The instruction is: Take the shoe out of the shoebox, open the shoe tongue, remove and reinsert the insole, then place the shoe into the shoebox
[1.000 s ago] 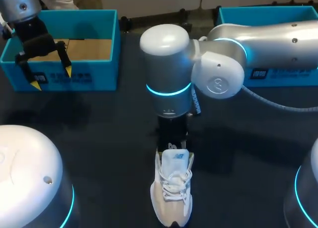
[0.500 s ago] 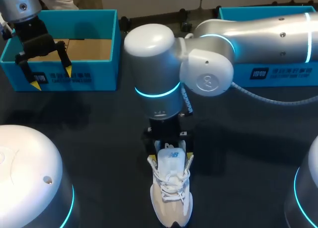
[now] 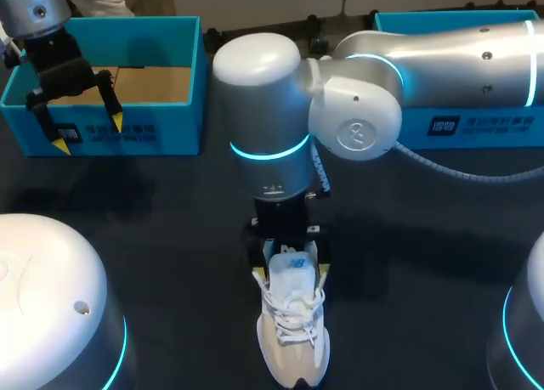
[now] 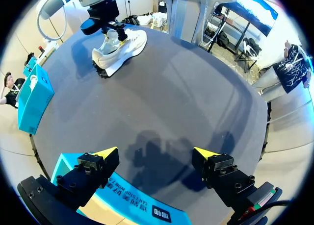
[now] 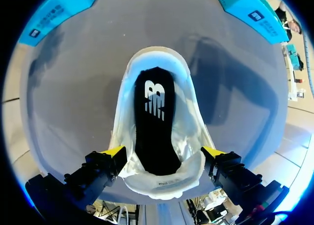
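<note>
On the bench (image 3: 170, 237): white shoe (image 3: 293, 343), black insole (image 5: 153, 122) inside
My right pincer (image 5: 163, 152): spread — straddling the shoe's tongue end
My left pincer (image 4: 156, 154): spread — above the blue shoebox (image 3: 170, 29)

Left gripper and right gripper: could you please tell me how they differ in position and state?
The left gripper hangs above the front wall of the blue shoebox; the right gripper is down at the shoe. Nothing lies between the left gripper's fingers, whereas the right gripper's stand either side of the shoe's tongue. Both are open, with yellow tips.
</note>
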You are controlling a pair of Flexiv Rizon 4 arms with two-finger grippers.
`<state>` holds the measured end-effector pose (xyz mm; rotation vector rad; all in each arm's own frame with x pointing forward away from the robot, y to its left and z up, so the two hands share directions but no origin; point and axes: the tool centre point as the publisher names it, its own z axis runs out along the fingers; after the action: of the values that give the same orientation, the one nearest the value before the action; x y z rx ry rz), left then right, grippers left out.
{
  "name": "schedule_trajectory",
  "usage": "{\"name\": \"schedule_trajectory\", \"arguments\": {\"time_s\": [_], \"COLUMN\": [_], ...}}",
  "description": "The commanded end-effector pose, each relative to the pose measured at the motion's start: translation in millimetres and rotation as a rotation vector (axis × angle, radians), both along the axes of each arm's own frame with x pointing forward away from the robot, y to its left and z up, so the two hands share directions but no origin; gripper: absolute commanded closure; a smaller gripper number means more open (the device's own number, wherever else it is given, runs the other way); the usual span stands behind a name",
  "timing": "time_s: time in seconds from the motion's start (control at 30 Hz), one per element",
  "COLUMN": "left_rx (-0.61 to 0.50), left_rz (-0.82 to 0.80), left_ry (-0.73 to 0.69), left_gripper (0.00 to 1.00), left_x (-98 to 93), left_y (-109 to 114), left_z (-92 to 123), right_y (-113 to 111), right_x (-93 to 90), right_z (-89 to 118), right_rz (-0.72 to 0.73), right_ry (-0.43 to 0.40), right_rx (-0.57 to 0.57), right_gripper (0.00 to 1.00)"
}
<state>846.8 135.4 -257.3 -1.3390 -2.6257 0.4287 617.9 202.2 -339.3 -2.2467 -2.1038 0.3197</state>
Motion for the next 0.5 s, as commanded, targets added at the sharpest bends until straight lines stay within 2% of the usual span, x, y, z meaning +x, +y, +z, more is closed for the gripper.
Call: {"name": "schedule_trajectory", "arguments": {"time_s": [0.03, 0.5], "left_rx": [0.003, 0.003], "left_rz": [-0.002, -0.002], "left_ry": [0.001, 0.001], "left_gripper": [0.00, 0.00], "left_x": [0.4, 0.4], "left_y": [1, 1], "left_z": [1, 1], "right_y": [-2, -4], "right_x": [-6.3, -28.4], "right_z": [1, 16], "right_rz": [-0.310, -0.333], "right_ry": [-0.035, -0.024], "right_rx": [-0.048, -0.049], "right_gripper": [0.00, 0.00]}}
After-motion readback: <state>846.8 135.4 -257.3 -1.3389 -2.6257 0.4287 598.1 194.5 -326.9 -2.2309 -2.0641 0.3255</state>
